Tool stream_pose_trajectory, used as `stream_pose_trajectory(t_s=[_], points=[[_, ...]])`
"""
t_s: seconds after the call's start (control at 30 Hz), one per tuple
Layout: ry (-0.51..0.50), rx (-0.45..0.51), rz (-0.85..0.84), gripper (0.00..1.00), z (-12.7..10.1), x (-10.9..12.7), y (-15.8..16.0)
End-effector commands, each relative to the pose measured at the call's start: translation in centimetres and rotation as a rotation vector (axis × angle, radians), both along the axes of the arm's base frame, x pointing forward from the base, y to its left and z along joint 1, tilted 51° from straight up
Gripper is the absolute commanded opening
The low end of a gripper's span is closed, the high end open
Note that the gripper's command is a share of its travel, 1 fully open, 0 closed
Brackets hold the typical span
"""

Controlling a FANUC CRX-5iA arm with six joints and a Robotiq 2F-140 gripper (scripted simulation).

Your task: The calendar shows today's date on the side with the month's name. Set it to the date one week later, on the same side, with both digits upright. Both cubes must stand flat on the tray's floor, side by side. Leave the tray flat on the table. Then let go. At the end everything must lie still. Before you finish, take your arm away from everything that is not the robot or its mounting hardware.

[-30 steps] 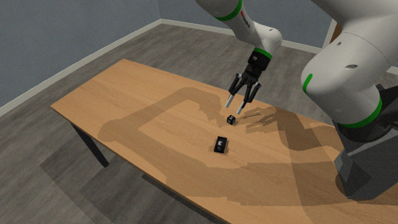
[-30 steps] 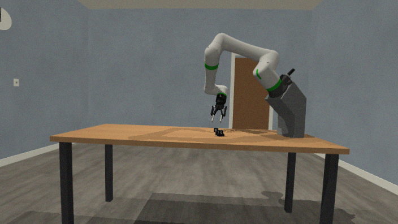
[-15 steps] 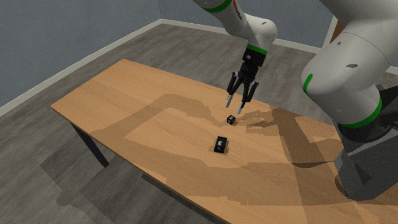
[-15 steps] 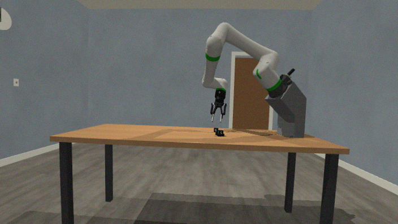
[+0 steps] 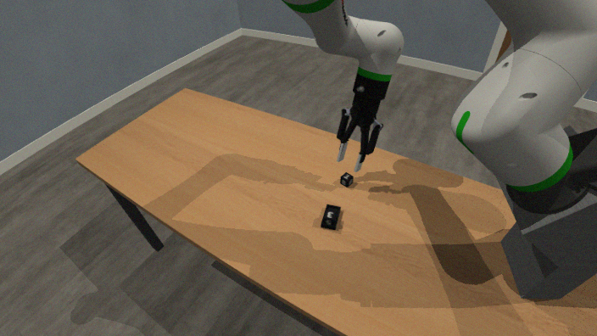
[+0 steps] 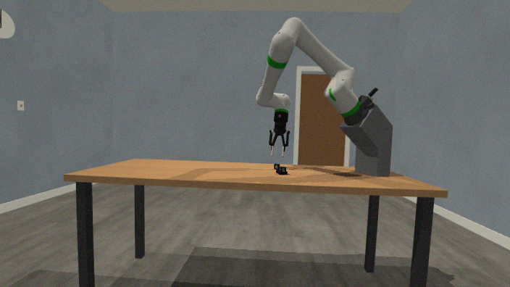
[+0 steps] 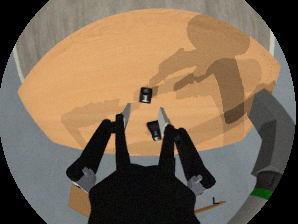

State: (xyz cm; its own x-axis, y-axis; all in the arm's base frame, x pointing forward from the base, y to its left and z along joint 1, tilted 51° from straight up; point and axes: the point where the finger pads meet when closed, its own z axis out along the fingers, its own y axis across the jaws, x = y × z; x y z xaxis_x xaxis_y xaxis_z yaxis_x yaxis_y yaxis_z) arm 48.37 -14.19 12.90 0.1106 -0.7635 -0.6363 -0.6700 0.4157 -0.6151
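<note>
Wooden tabletop point(image 5: 263, 140) point(image 6: 163, 168) point(image 7: 100, 75) beneath my parted, empty claw point(image 5: 349, 165) point(image 6: 277, 156) point(image 7: 144, 110).
From above, the loose cube point(image 5: 346, 180) point(image 6: 277, 167) point(image 7: 145, 95) sits at the calendar tray's point(image 5: 328, 227) point(image 6: 284, 173) point(image 7: 158, 138) one o'clock; an off-centre descent could knock it over.

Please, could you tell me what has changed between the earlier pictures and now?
The tool has turned from a tilt to nearly straight down, its fingertips almost in place. The arm's elbow has risen. Nothing was taken hold of or let go; the tool is partly open and empty. The loose cube and the tray stayed where they were.
</note>
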Motion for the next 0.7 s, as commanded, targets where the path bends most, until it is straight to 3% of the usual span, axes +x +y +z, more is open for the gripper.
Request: stream_pose_trajectory(t_s=[0.0, 0.17, 0.43, 0.6, 0.63, 0.67], points=[[0.016, -0.019, -0.017, 0.41, 0.2, 0.0, 0.2], [0.044, -0.040, -0.033, 0.41, -0.1, -0.1, 0.5], [0.125, -0.191, -0.174, 0.41, 0.3, 0.0, 0.5], [0.125, -0.195, -0.178, 0.41, 0.6, 0.0, 0.8], [0.125, -0.195, -0.178, 1.00, 0.6, 0.0, 0.8], [0.125, -0.195, -0.178, 1.00, 0.6, 0.0, 0.8]])
